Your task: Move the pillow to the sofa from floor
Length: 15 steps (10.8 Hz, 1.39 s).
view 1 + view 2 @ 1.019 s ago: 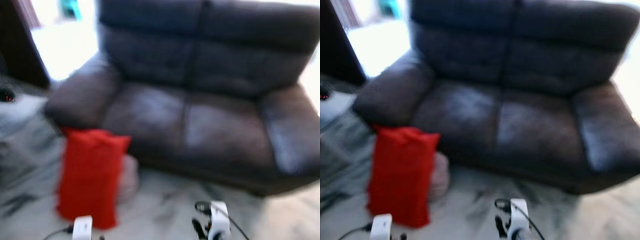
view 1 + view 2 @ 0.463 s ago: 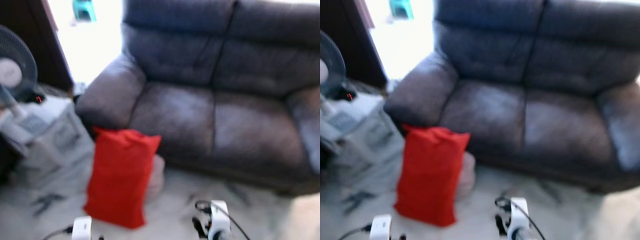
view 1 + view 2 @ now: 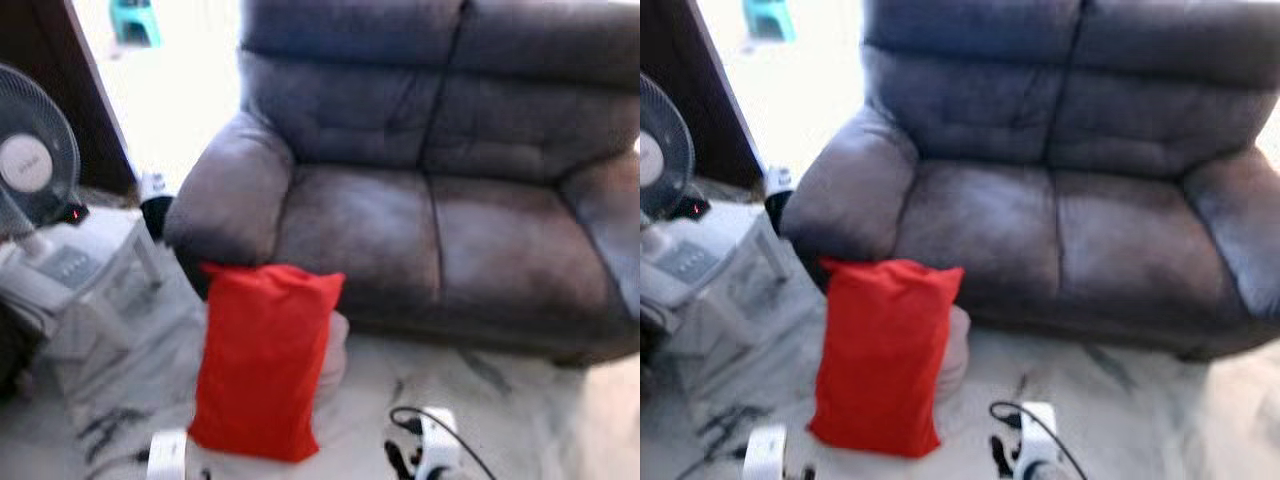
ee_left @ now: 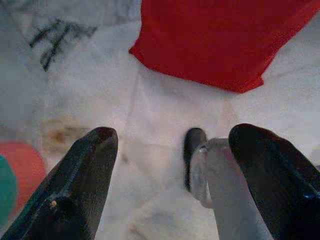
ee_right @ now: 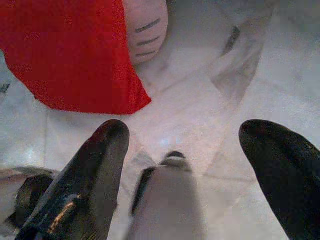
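The red pillow stands upright on the floor, leaning against the front of the sofa, ahead of both tools and nearer the left one. The left tool and right tool hang low over the floor with fingers spread wide, holding nothing. A paler cushion sits tucked behind the pillow. Risks, as I judge them: one tool pinching the soft, bulky pillow alone may let it sag or slip, and a reach could catch the cushion behind or knock the fan off to the left.
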Tool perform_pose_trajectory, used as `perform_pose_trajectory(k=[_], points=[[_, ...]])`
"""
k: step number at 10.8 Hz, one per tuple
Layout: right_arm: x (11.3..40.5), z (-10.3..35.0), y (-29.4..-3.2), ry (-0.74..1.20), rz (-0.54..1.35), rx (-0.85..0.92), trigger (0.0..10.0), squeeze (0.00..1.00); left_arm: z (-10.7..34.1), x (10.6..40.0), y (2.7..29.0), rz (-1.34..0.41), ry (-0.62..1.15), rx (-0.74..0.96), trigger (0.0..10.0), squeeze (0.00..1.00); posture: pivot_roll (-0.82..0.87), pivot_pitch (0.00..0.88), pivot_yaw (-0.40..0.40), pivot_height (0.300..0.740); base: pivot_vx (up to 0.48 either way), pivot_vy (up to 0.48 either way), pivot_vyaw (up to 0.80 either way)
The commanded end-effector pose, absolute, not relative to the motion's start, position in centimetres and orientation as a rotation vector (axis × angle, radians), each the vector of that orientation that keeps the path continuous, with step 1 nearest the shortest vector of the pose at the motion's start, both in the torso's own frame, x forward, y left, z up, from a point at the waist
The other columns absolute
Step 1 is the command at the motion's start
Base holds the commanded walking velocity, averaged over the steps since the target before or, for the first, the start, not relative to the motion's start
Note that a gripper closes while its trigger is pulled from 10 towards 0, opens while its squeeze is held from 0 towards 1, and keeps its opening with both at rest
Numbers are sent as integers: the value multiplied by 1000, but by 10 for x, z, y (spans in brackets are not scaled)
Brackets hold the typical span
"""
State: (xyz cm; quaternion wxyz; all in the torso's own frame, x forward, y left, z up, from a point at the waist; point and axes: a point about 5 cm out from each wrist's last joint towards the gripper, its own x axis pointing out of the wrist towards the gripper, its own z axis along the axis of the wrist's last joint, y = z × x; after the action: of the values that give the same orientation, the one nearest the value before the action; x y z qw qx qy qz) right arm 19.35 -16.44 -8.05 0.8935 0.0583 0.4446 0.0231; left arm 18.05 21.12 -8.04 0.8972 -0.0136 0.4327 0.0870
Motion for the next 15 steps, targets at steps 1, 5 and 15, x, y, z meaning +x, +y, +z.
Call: perform_pose_trajectory(k=[1, 5, 15], points=[[188, -83, -170, 938, 28, 117, 10000, 0, -87, 170, 205, 167, 943, -26, 10000, 0, 61, 86, -34, 704, 0, 431, 0], [189, -82, -169, 936, 21, 127, 10000, 0, -85, 175, 200, 160, 933, -22, 10000, 0, 59, 93, -32, 704, 0, 323, -273], [191, -82, -168, 925, 20, 127, 10000, 0, -83, 170, 220, 174, 913, -4, 10000, 0, 60, 100, -32, 704, 50, 0, 0]])
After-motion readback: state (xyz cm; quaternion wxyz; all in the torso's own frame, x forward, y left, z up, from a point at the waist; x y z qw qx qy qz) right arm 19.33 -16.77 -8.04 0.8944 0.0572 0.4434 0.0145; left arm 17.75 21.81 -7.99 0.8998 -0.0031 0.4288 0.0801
